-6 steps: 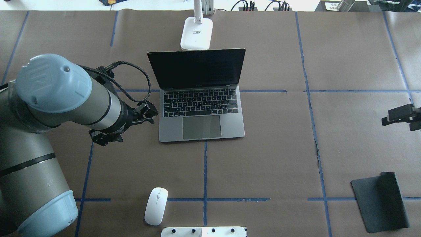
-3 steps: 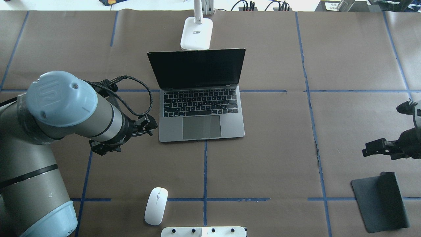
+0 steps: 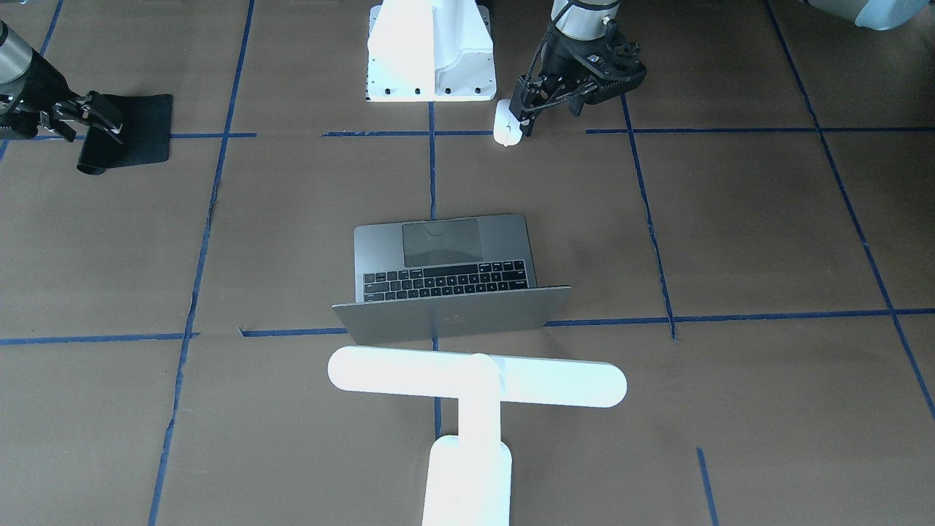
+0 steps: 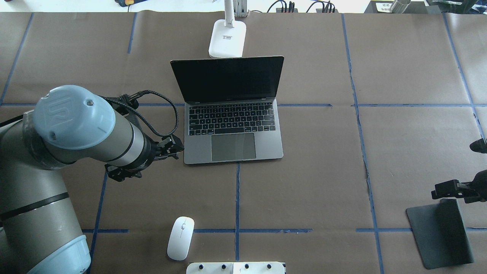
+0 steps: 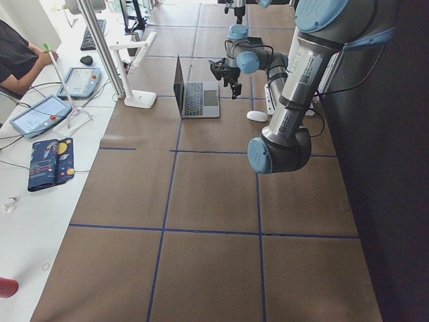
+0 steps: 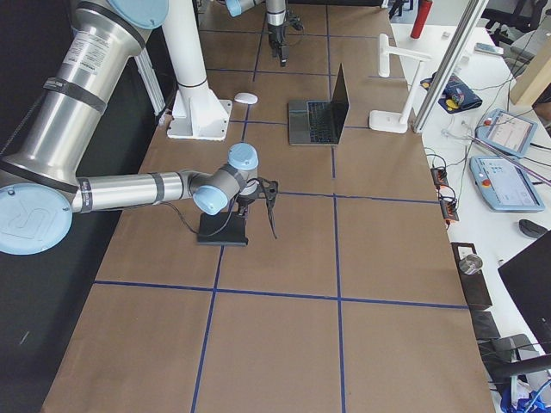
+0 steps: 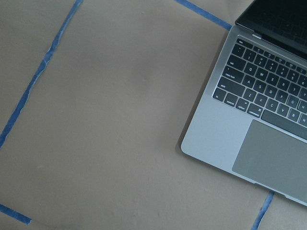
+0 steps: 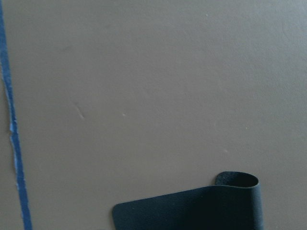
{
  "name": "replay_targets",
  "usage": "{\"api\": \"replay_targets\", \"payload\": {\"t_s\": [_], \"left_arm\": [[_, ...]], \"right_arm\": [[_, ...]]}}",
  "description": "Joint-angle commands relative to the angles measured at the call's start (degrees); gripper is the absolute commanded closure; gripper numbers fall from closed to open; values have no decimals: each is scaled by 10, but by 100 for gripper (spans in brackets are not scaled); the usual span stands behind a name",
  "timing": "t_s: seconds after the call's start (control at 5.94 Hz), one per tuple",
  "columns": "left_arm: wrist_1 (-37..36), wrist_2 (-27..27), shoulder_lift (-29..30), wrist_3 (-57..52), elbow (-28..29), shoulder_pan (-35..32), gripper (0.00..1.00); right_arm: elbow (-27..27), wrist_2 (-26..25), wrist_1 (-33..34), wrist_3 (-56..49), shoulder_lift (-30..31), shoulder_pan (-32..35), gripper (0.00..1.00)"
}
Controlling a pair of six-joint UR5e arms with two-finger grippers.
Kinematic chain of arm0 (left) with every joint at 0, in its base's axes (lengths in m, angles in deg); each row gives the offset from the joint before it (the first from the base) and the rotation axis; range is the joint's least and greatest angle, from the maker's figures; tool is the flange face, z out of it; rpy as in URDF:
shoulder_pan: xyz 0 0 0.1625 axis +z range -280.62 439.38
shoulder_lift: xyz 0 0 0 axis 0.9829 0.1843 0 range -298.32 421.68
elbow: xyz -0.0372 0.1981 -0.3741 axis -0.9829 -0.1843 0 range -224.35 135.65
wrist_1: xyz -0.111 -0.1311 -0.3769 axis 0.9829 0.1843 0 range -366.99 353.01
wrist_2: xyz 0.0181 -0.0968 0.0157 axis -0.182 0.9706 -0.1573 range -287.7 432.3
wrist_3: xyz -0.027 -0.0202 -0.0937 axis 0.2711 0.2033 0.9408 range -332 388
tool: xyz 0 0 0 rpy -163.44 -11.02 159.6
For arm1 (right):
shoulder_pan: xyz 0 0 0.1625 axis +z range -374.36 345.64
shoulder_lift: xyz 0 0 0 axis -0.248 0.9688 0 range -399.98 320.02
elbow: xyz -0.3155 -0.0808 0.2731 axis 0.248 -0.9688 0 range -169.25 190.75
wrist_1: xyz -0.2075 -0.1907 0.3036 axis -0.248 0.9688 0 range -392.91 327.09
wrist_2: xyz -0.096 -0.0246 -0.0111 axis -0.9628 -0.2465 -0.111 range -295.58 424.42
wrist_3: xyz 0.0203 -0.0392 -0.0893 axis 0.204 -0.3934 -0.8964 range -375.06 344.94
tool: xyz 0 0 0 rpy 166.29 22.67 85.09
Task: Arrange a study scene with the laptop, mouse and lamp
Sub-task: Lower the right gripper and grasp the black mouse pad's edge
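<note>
The grey laptop (image 4: 233, 152) (image 3: 445, 256) stands open mid-table, screen dark. Behind it is the white lamp (image 4: 227, 38) (image 3: 475, 376). The white mouse (image 4: 180, 238) (image 3: 502, 131) lies near the robot's base. My left gripper (image 4: 178, 147) (image 3: 523, 124) hangs above the table just left of the laptop's front-left corner (image 7: 201, 143), its fingers apart and holding nothing. My right gripper (image 4: 435, 190) (image 3: 109, 124) hovers at the far edge of the black mat, open and empty.
A black mat (image 4: 441, 236) (image 8: 192, 211) with one curled edge lies at the right front. The white pedestal (image 4: 236, 268) (image 3: 431, 51) sits at the table's near edge beside the mouse. Blue tape lines cross the brown paper cover.
The right gripper has travelled toward the robot, from mid-right down to the mat's far edge. The left gripper has drifted slightly nearer the robot beside the laptop. The objects have not moved.
</note>
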Motion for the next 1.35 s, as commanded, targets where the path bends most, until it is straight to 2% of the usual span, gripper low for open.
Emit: {"api": "replay_targets", "payload": {"t_s": [0.0,0.5,1.01,1.18], "left_arm": [[1,0,4,0,1,3,0],[2,-10,5,0,0,3,0],[1,-21,11,1,0,2,0],[1,-21,11,1,0,2,0]], "right_arm": [[-70,-11,-104,2,12,-53,0],[-75,-13,-110,2,38,-91,0],[-93,-20,-109,2,43,-100,2],[-93,-20,-109,2,43,-103,20]]}}
